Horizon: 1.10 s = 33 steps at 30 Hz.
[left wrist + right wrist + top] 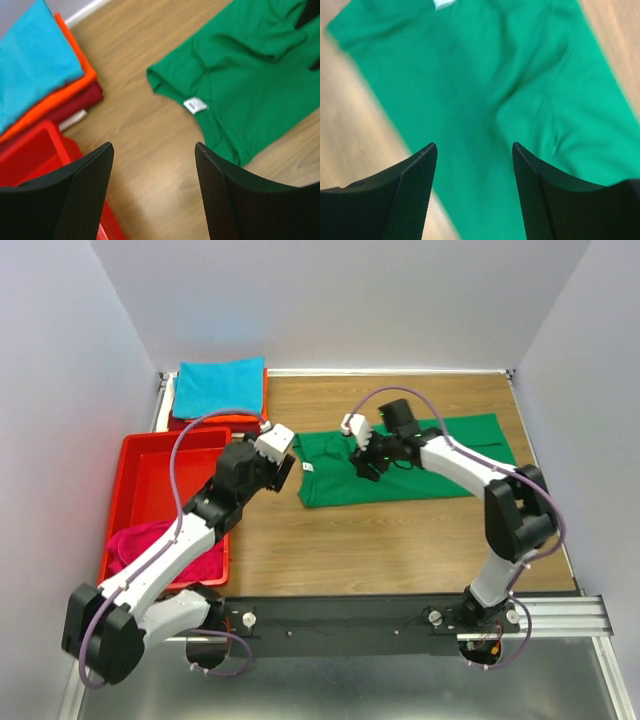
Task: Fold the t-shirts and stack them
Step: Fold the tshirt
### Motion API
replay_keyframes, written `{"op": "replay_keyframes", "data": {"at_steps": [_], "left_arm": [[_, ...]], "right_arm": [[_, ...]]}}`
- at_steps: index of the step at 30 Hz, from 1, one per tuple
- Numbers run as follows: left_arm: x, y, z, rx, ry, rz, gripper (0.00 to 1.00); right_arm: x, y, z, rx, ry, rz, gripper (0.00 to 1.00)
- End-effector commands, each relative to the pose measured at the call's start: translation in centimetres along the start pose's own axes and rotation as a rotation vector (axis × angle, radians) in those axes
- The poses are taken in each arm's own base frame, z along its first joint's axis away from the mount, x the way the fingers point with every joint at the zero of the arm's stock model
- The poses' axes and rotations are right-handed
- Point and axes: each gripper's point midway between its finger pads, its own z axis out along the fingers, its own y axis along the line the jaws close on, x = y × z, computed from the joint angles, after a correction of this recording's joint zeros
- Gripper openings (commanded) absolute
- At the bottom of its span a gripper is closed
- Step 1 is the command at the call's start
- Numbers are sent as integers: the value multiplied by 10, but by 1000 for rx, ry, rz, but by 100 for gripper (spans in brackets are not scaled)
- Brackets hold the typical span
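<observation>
Red plastic tray [160, 480] lies at the left edge of the wooden table [380, 540]. A crumpled magenta t-shirt [135, 540] sits in its near end, partly hidden under the left arm. Just behind the tray, in the far left corner, is a stack of folded shirts: a teal t-shirt [218, 388] on top, an orange t-shirt [240, 420] under it, a dark red t-shirt [82, 102] below that, and a white one at the bottom, showing only as a thin edge.

The left gripper [154, 195] hangs over bare wood between the tray and the green shirt. Its jaws are spread wide with nothing between them.

To the right, a green t-shirt [450, 455] lies flat across the middle of the table. Its neck end points left, and the small white neck label [195, 105] shows at the collar. The cloth is loosely rumpled near that end.

The right gripper [474, 195] is above the left part of the green shirt. Its jaws are apart and empty, with green cloth showing in the gap between them. Whether the fingertips touch the fabric cannot be told.
</observation>
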Motion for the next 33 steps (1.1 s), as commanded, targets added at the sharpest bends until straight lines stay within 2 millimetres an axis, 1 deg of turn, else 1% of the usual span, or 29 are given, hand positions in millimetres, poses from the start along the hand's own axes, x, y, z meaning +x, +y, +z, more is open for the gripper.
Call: {"op": "replay_keyframes", "data": {"at_steps": [1,2,3,4,5,8,9,10,13,16,17,19,20,23,26,27,28,30,32,33], "left_arm": [[-30,14,-20,-76,-153,-32,75],[-34,15,-23,-80,-172,-28,75],[-39,18,-27,-90,-196,-28,75],[-40,19,-28,-95,-202,-26,75],[-40,19,-27,-95,-198,-21,75],[-38,18,-26,-89,-186,-21,75],[-38,17,-25,-81,-183,-20,75],[-39,15,-25,-73,-186,-21,75],[-42,13,-25,-61,-195,-20,75],[-41,12,-24,-54,-190,-17,75],[-43,12,-25,-53,-195,-17,75],[-42,12,-26,-53,-195,-17,75],[-42,13,-26,-55,-195,-18,75],[-42,12,-27,-52,-196,-16,75],[-42,11,-26,-47,-195,-17,75],[-42,11,-26,-46,-197,-17,75],[-42,11,-26,-46,-195,-16,75],[-42,12,-27,-49,-198,-16,75],[-43,11,-27,-47,-200,-17,75],[-42,11,-27,-46,-198,-17,75]], "right_arm": [[-13,-29,27,199,104,30,69],[-12,-31,32,212,122,30,69],[-7,-29,44,206,150,22,69],[-8,-31,46,220,158,16,69],[-11,-38,47,251,165,8,69],[-6,-46,53,284,200,10,69],[-3,-45,57,279,208,10,69],[1,-49,56,303,229,10,68],[9,-51,60,317,258,14,67],[15,-55,64,333,276,28,53],[17,-56,66,344,288,29,45],[16,-61,64,366,290,33,36],[14,-65,60,393,296,35,27],[8,-79,49,465,293,46,24],[9,-95,38,534,293,79,22],[11,-99,36,549,296,88,22],[17,-104,33,560,305,102,22],[26,-111,27,591,314,141,26],[31,-115,22,609,324,152,40],[38,-117,19,622,338,161,51]]}}
